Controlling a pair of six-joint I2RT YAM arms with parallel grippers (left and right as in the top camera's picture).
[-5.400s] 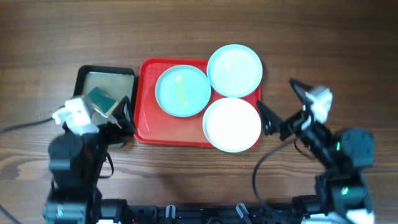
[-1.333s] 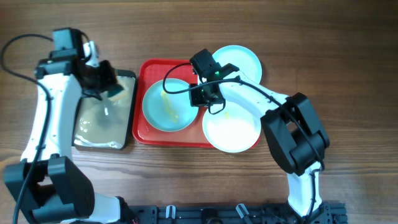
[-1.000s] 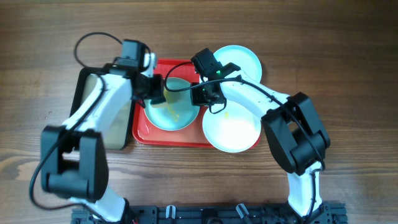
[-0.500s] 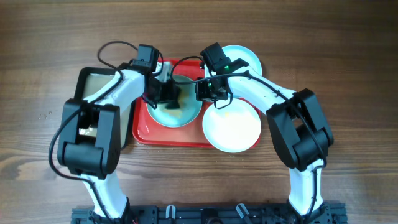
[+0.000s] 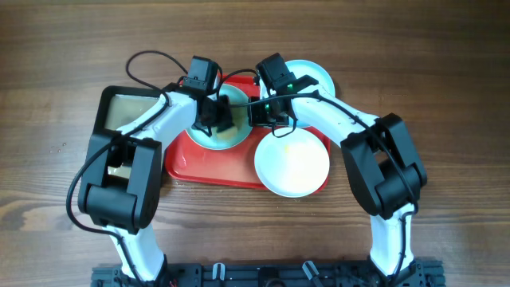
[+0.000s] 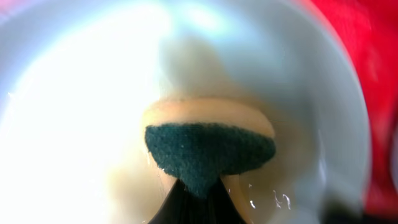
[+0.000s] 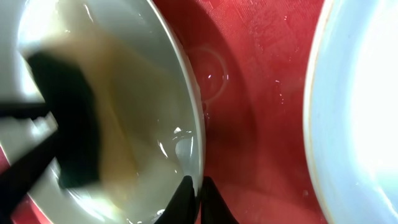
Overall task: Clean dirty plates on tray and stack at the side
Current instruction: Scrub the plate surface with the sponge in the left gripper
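A pale mint plate (image 5: 209,136) lies on the red tray (image 5: 209,166), wet with a yellowish smear. My left gripper (image 5: 215,119) is shut on a green and yellow sponge (image 6: 208,146), which is pressed against the inside of the plate (image 6: 74,124). My right gripper (image 7: 198,183) is shut on the right rim of that plate (image 7: 189,118) and stands at its edge (image 5: 259,119) in the overhead view. A white plate (image 5: 292,162) overlaps the tray's right front corner. Another mint plate (image 5: 315,76) lies behind my right arm.
A black-rimmed tray (image 5: 127,112) with cloudy water stands left of the red tray. Both arms cross over the red tray's back half. Bare wooden table (image 5: 446,80) surrounds everything. In the right wrist view a neighbouring plate (image 7: 360,93) lies close on the right.
My left gripper came from the black tray with the sponge onto the mint plate and now rubs further back. The red tray and plates have shifted slightly. My right gripper keeps its hold.
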